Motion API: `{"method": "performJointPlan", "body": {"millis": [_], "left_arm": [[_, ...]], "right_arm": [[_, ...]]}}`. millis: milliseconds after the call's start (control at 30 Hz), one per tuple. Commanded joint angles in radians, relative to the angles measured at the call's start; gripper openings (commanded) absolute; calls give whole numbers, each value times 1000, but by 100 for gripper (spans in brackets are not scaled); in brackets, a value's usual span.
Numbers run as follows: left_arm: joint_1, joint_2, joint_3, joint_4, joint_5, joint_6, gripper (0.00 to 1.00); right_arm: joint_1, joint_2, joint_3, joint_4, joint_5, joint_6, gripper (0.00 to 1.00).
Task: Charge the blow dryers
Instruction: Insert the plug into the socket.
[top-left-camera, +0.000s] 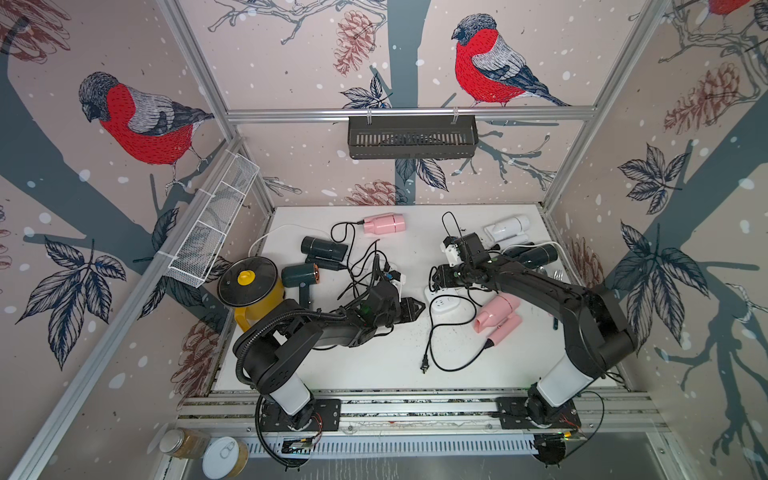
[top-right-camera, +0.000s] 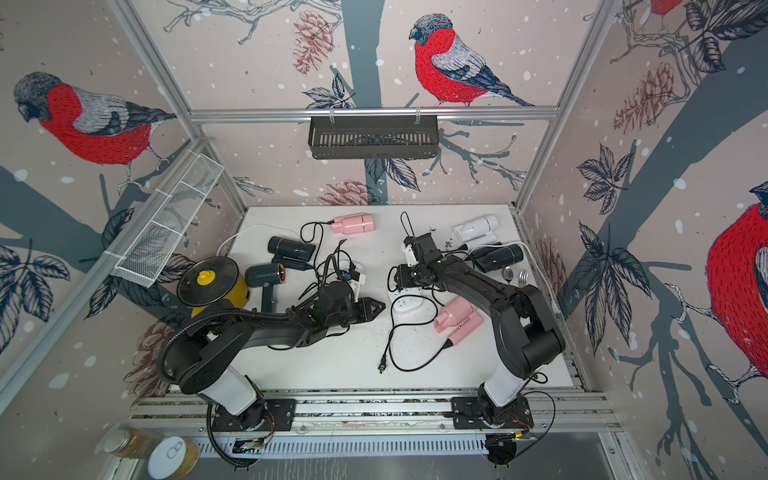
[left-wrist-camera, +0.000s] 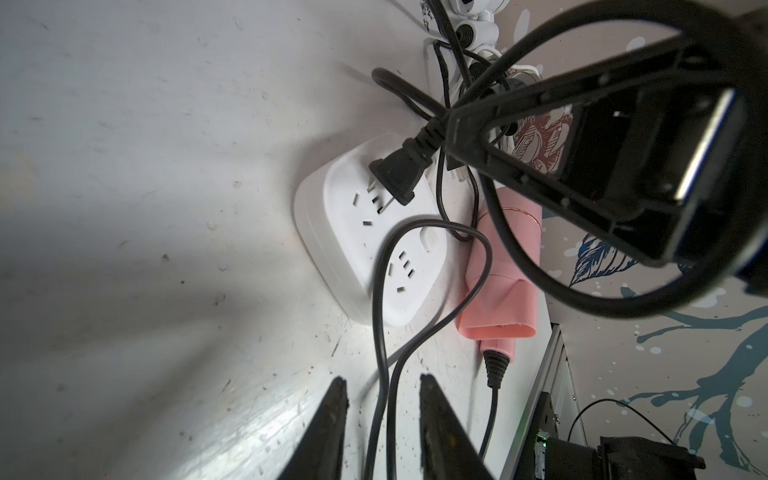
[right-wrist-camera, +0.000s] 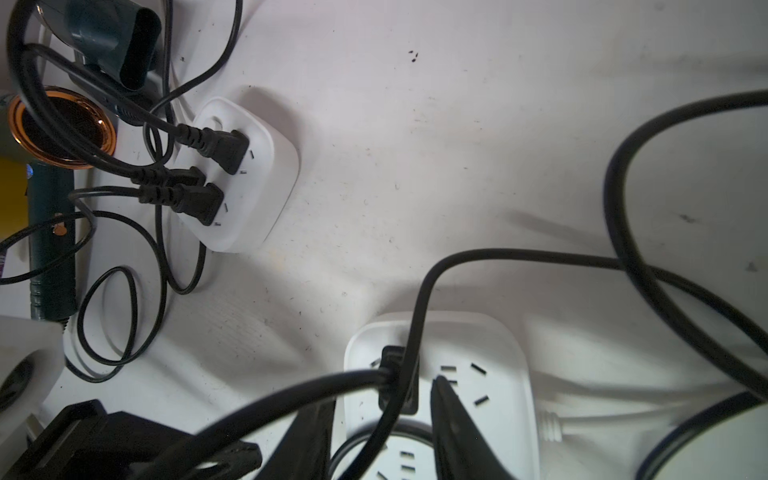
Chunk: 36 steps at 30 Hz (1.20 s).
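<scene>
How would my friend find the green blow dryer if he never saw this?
Find the yellow pot with the black lid at the left. Right beside it lies a dark green blow dryer. Unlike the dark dryer just behind it, its nozzle has a shiny copper ring.

Pot (top-left-camera: 274, 297) at left edge; power strip (top-left-camera: 449, 306) mid-table, dryer (top-left-camera: 498, 316) just right, loose plug (top-left-camera: 424, 367) before it.

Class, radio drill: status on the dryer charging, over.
Left gripper open, empty. Right gripper astride plug, grip unclear. Plug tilted, prongs partly in strip. Loose cord lies across strip.
</scene>
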Motion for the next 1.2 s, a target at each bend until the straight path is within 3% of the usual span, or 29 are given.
{"method": "performJointPlan", "body": {"millis": [0,467,800,1167], "left_arm": [[-4,4,0,57,-4,-9,31],[-9,38,-7,103,11,-29,31],[-10,52,5,101,15,-31,32],[-10,67,14,109,25,-37,31]], "right_arm": [[1,22,24,0,-4,-9,39],[24,75,60,-56,63,-24,29],[110,23,-19,-17,245,-59,12],[128,-139,-238,270,269,-91,4]]}}
